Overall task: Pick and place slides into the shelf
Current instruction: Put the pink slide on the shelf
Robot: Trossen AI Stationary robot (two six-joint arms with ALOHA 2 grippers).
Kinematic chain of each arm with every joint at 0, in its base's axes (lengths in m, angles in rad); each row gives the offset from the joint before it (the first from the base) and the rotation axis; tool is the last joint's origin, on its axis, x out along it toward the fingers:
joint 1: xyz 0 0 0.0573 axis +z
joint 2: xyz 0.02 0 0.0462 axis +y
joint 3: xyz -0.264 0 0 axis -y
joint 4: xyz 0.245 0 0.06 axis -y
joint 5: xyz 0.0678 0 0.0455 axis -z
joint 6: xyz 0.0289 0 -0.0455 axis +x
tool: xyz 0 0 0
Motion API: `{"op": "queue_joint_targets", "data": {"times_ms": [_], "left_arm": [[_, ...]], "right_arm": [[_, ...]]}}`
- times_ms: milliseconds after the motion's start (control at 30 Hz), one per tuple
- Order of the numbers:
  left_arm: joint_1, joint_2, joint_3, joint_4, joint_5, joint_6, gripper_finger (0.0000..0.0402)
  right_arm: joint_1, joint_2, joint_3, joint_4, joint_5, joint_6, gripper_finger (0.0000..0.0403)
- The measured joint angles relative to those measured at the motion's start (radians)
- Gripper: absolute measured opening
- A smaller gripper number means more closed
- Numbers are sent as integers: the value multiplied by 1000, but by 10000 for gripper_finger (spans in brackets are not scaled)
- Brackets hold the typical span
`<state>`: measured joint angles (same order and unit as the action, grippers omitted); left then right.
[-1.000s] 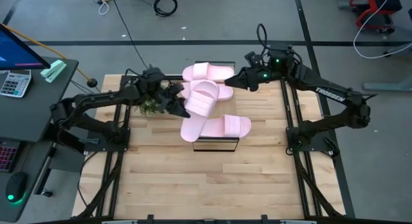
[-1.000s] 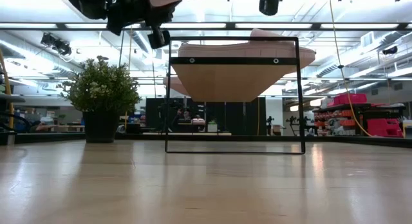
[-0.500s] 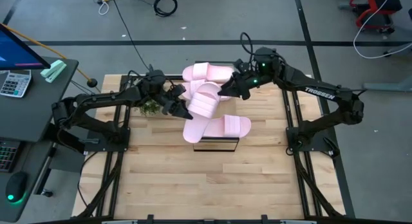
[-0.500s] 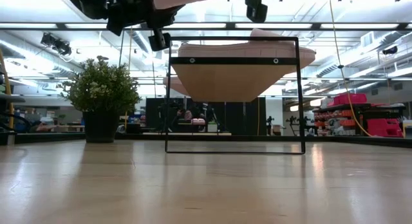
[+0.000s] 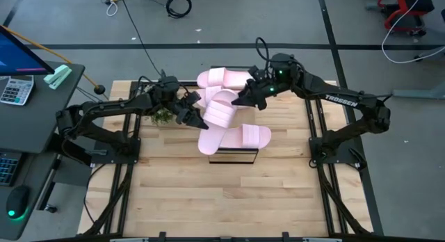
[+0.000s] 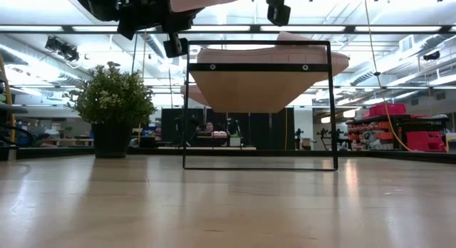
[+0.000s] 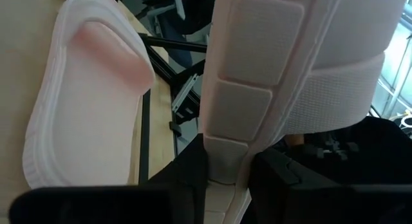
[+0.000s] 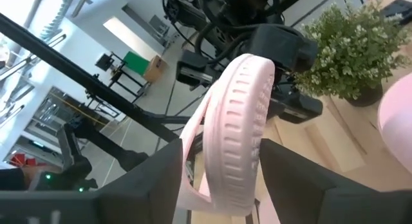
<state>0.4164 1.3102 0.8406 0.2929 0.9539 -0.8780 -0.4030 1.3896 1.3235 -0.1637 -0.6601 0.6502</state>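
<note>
My left gripper [image 5: 189, 111] is shut on one pale pink slide [image 5: 221, 108], holding it in the air above the shelf [image 5: 233, 157]. My right gripper [image 5: 240, 101] is open at that slide's far end, with a finger on either side of the ribbed sole rim [image 8: 237, 121]. Two more slides lie across the shelf's top, one at its far end [image 5: 224, 78] and one near its front [image 5: 240, 138], overhanging the black frame [image 6: 260, 67]. A further slide shows partly under the held one. My left gripper pinches the held slide's sole edge [image 7: 225, 153] between its two fingers [image 7: 187, 179], at the middle of its left side, beside the wide strap [image 7: 335, 89]. The slide is lifted clear and reaches out past the fingertips toward the table's right. My right gripper's fingers [image 8: 154, 179] flank the slide's rim; I cannot tell whether they touch it.
A small potted plant [image 5: 161, 115] stands on the table below the left arm, left of the shelf [image 6: 112, 105]. Bare wooden tabletop [image 5: 208, 200] stretches in front of the shelf. A desk with a calculator sits beyond the table's left edge.
My right gripper has moved toward the table's left and somewhat nearer, up to the far end of the held slide, where its fingers now straddle the rim. My left gripper has kept the slide almost still in the air.
</note>
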Motion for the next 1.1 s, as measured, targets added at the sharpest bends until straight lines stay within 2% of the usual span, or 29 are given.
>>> {"op": "queue_joint_targets", "data": {"times_ms": [300, 600, 800, 967, 1100], "left_arm": [[0, -1, 0, -1, 0, -2, 94], [-5, -1, 1, 7, 5, 1, 97], [2, -1, 1, 5, 4, 20, 128], [35, -2, 1, 3, -1, 19, 169], [68, -2, 1, 6, 27, 18, 203]], "right_arm": [[0, 14, 0, 24, 58, 9, 167], [0, 14, 0, 57, 123, 2, 52], [0, 14, 0, 56, 145, 22, 47], [0, 14, 0, 55, 188, 36, 60], [0, 13, 0, 56, 224, 38, 45]]}}
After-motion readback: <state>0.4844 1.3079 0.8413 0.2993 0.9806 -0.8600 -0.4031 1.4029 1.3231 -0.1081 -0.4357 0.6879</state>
